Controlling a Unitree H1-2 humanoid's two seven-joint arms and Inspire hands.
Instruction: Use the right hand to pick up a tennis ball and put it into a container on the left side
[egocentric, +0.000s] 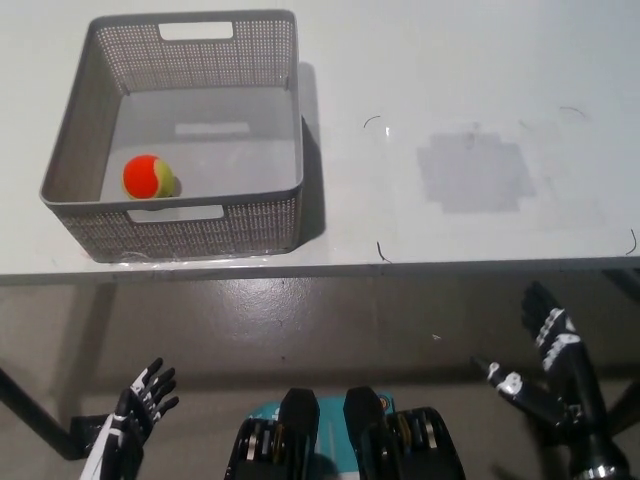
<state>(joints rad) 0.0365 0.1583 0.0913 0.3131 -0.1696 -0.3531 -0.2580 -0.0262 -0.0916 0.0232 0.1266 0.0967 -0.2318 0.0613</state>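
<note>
Right hand (548, 375) low at bottom right, below table (480, 80) edge, fingers spread, holding nothing. Left hand (135, 410) resting bottom left, fingers apart. Tennis ball (149, 177) inside grey basket (275, 215), near front-left corner.

Lighting is bright and even across the white table (480, 60), with no glare. The grey basket (270, 215) casts a soft shadow along its right wall, indicating light from the left. A faint grey patch (472, 172) lies right of centre. The floor below the table's near edge is dimmer. Focus is slightly soft throughout.
</note>
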